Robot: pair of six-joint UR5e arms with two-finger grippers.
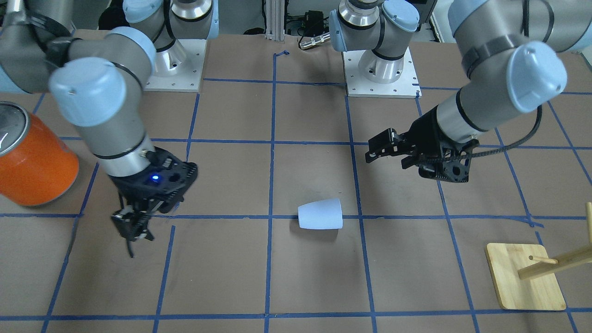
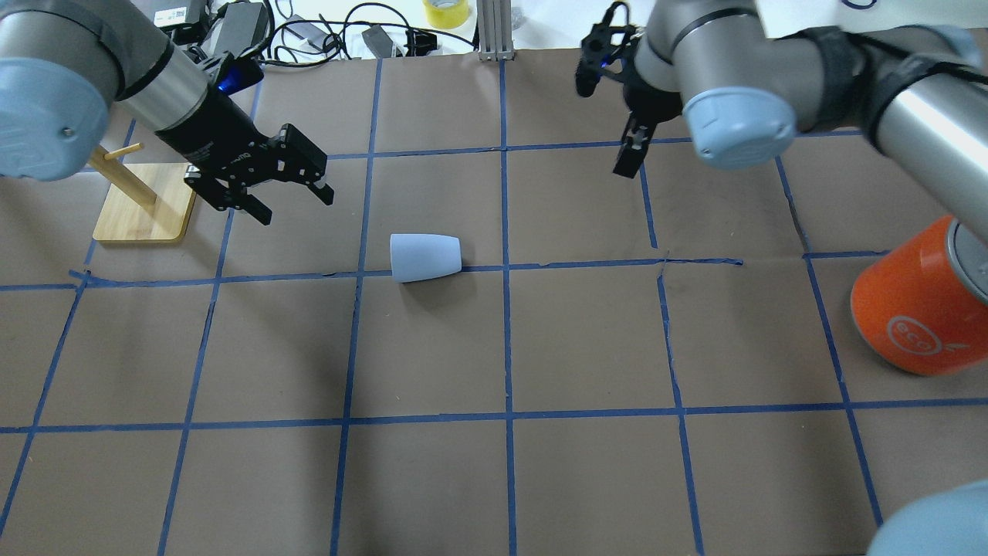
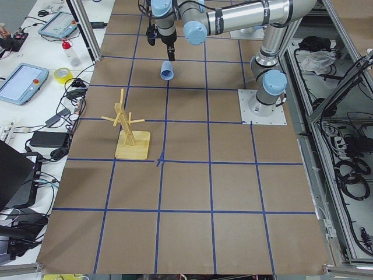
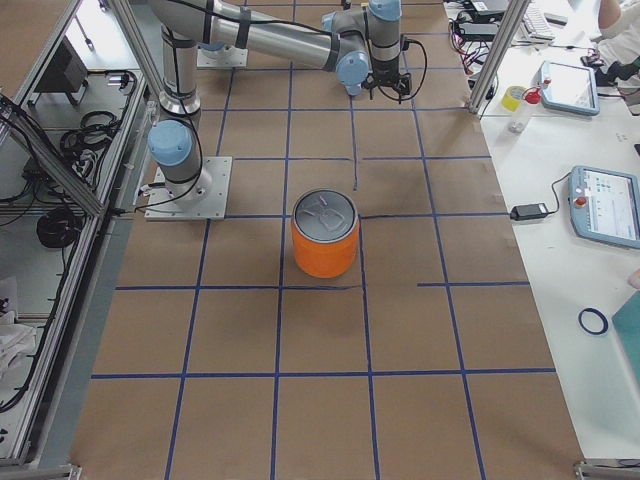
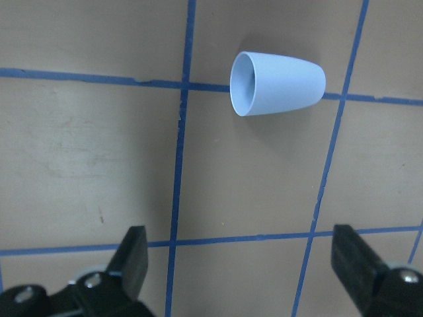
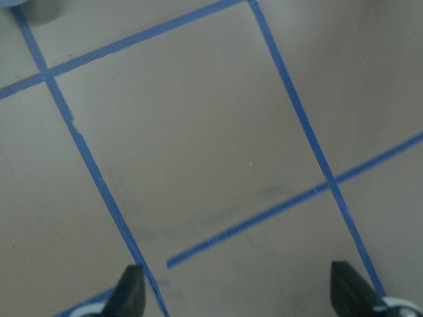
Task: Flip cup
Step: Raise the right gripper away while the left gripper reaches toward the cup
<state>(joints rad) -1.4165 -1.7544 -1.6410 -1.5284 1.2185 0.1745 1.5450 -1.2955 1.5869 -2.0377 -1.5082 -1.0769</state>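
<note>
The cup (image 2: 424, 257) is a small pale blue-white tumbler lying on its side on the brown table, with its mouth toward the wooden stand. It also shows in the front view (image 1: 320, 214) and the left wrist view (image 5: 277, 84). My left gripper (image 2: 292, 202) is open and empty. It hovers up and to the left of the cup, apart from it, and also shows in the front view (image 1: 372, 149). My right gripper (image 2: 603, 123) is open and empty over bare table at the far side, well away from the cup. It also shows in the front view (image 1: 134, 236).
A large orange can (image 2: 918, 309) with a silver top stands at the table's right side. A wooden peg stand (image 2: 143, 205) on a square base stands at the far left, just behind my left gripper. Blue tape lines grid the table.
</note>
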